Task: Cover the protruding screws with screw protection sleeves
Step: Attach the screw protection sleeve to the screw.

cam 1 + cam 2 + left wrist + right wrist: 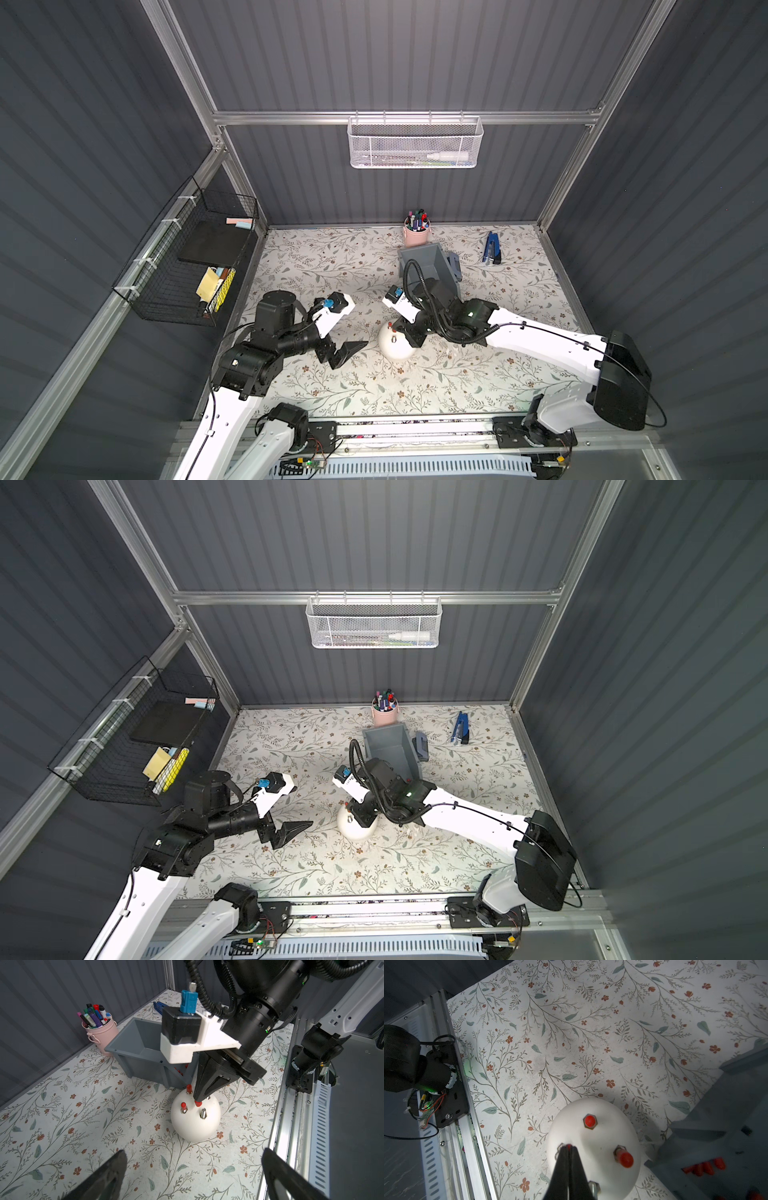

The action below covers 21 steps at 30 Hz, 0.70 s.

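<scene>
White dome [395,351] mid-bench [332,257], four protruding screws [203,1113] on top. Two wear red sleeves [183,1105], two studs bare. Right gripper [197,1098]: jaws together, tips holding a loose sleeve. Left gripper [351,354]: jaws wide apart, empty, just beside dome. Spare sleeves [704,1167] in grey bin [135,1049] behind dome.

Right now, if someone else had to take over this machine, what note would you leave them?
The left gripper is open and empty, beside the dome.
The right gripper is shut, tips holding a red sleeve not yet on a screw.
Done: two capped screws.
Left: seat that third sleeve, then cap the last bare screw.
The spare sleeves lie in the bin.
</scene>
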Each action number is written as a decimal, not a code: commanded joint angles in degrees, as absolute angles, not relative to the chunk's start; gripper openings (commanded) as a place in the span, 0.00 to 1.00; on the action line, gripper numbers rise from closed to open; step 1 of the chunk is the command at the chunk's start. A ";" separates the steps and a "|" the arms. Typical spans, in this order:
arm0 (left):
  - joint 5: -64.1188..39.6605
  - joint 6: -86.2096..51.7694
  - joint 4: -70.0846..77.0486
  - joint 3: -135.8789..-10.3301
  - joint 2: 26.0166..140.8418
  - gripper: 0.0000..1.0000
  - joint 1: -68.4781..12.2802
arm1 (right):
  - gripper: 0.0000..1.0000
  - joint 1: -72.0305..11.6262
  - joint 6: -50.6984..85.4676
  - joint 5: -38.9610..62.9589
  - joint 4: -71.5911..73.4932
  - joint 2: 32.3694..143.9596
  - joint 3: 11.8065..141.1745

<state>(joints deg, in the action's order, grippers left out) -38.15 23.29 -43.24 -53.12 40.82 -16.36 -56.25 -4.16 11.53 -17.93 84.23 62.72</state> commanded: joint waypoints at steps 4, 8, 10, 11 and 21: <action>-37.68 22.92 -43.24 -53.28 41.23 0.99 -16.26 | 0.00 -56.16 -3.65 14.30 -17.46 84.46 61.62; -37.75 22.93 -43.25 -53.34 41.31 0.99 -16.26 | 0.00 -56.16 -3.72 14.24 -17.53 84.29 61.27; -37.68 22.89 -43.24 -53.35 41.36 1.00 -16.26 | 0.00 -56.16 -3.78 14.69 -17.66 84.26 61.17; -37.68 22.87 -43.24 -53.35 41.33 0.99 -16.26 | 0.00 -56.16 -3.71 15.06 -17.62 84.21 61.07; -37.96 22.76 -43.00 -53.26 41.66 0.99 -16.26 | 0.00 -56.16 -3.54 13.89 -18.28 83.85 60.14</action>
